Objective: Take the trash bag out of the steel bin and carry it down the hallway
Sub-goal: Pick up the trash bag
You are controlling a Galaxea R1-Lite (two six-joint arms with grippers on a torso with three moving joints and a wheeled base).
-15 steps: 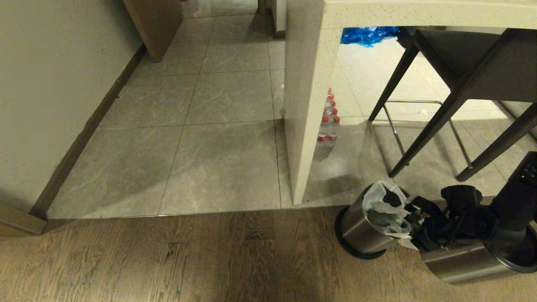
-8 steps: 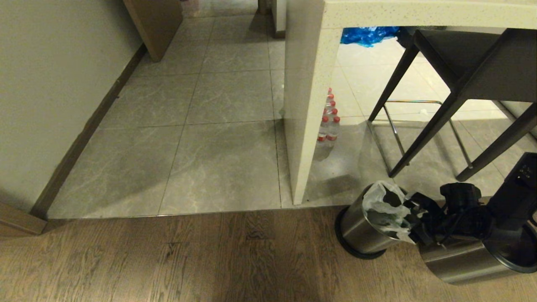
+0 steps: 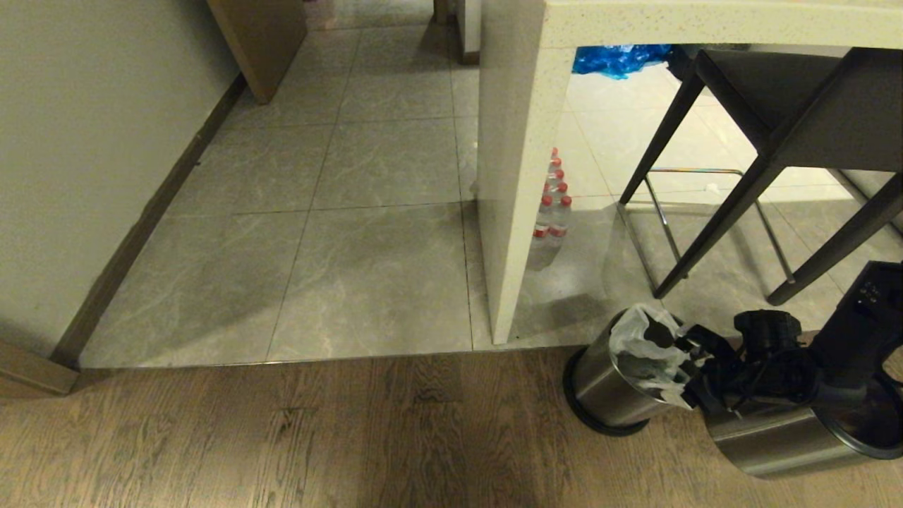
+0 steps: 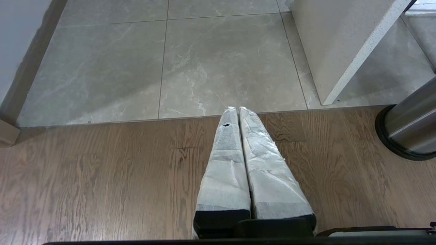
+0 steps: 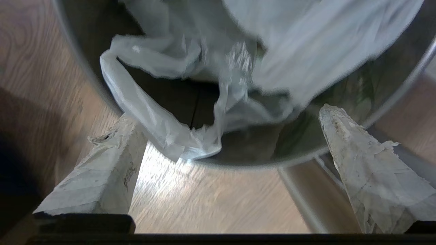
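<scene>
The steel bin (image 3: 605,386) stands on the wood floor by the counter's pillar, leaning in the head view. The trash bag (image 3: 643,347), thin translucent white plastic, lines it and spills over the rim. My right gripper (image 3: 690,361) is at the bin's mouth, open. In the right wrist view its taped fingers (image 5: 109,170) stand wide on either side of the bin's rim (image 5: 252,164), with a loose fold of the trash bag (image 5: 160,129) between them, not gripped. My left gripper (image 4: 236,109) hangs shut and empty over the wood floor. The hallway (image 3: 367,176) of grey tiles runs ahead.
A second steel bin (image 3: 790,439) lies under my right arm. The cream counter pillar (image 3: 515,176) stands just beyond the bin, with water bottles (image 3: 554,206) and a blue plastic bag (image 3: 617,58) behind it. A dark stool (image 3: 776,127) is at the right, a wall (image 3: 85,141) at the left.
My right arm has edged closer to the bin's mouth, its open fingers now nearer the bag's rim. The bin, the bag and the camera have stayed put.
</scene>
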